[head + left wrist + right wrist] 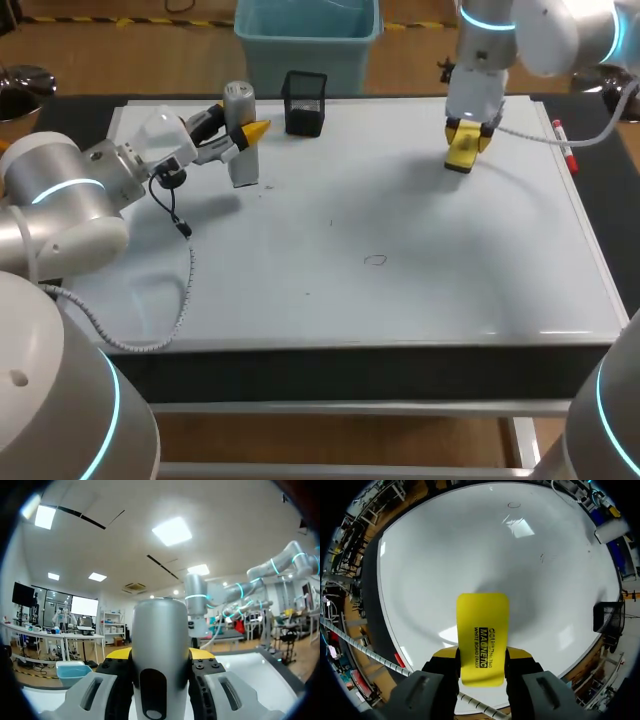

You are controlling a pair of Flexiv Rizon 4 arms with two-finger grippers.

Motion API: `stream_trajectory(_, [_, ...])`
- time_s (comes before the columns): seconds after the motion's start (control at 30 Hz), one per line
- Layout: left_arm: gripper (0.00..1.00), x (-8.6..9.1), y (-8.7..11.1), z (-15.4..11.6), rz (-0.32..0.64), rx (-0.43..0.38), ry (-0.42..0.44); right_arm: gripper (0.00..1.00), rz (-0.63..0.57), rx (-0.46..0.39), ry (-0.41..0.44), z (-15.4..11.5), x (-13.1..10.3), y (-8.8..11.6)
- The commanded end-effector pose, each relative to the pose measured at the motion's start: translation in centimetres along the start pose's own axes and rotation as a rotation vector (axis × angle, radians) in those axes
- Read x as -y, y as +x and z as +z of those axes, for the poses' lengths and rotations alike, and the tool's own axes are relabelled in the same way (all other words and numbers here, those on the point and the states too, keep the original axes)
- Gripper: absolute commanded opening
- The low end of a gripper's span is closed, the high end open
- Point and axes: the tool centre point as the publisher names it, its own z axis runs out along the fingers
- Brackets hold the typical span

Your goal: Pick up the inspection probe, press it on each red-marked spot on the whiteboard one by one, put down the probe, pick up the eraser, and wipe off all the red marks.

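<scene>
I am holding two things at once. My left gripper (160, 656) is squeezing the grey probe (240, 150) from both sides, so its fingers are closed onto it. The probe is standing upright near the back left corner of the whiteboard (450, 290), just beside the black mesh cup (305, 103).

My right gripper (482, 656) is pinching the yellow eraser (482, 630) from both sides. The eraser's long side is pointing straight out past my fingers and down at the board. It is hanging near the back right part of the board. I cannot tell if it is touching the board or sitting just above it. A red pen (564, 145) is lying by the right edge.

I am seeing one small ring mark (375, 260) near the middle of the board. It is thin and faint, so I cannot be sure of its colour. From the eraser, the mark is lying toward the front of the board and toward my left side. The two are well apart. I am thinking my right arm is a bit nearer to it than my left arm, so the wiping job is looking like one for my right arm.
</scene>
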Motion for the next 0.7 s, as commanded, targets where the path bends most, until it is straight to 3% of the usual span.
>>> stream_trajectory(0.03, [0.00, 0.1, 0.1, 0.1, 0.001, 0.004, 0.000, 0.00, 0.018, 0.007, -0.009, 0.0, 0.9, 1.0])
stream_trajectory(0.43, [0.00, 0.1, 0.1, 0.1, 0.001, 0.004, 0.000, 0.00, 0.105, 0.001, -0.021, 0.4, 1.5, 3.5])
stream_trajectory(0.7, [0.00, 0.1, 0.1, 0.1, 0.001, 0.004, 0.000, 0.00, 0.121, -0.006, -0.007, -0.1, 1.4, 3.9])
